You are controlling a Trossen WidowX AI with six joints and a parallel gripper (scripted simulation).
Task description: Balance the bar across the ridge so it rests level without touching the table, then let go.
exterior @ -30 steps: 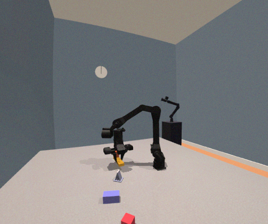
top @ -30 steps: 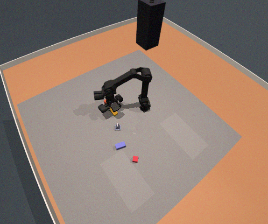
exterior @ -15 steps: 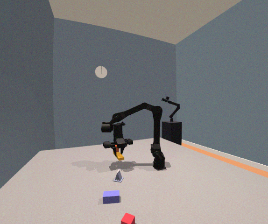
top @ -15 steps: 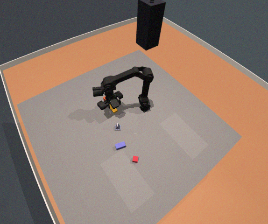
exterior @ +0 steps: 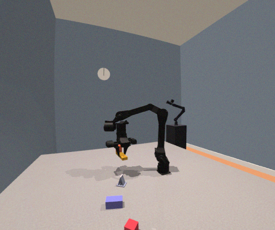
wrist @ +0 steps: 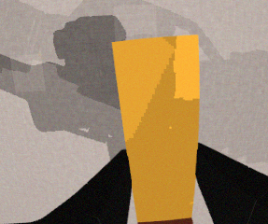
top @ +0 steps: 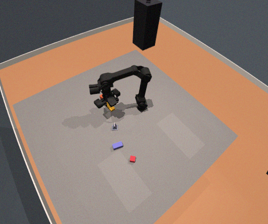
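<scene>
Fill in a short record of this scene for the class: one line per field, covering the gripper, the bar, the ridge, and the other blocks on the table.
gripper: shut on the bar, raised above the table
bar: yellow with an orange-red end, held tilted, clear of the table
ridge: small grey wedge on a flat base, standing on the table in front of the gripper, nothing on it
bar to ridge: apart, not yet placed
purple block: lying on the table, nearer the exterior camera than the ridge
red cube: on the table, nearest the exterior camera
</scene>
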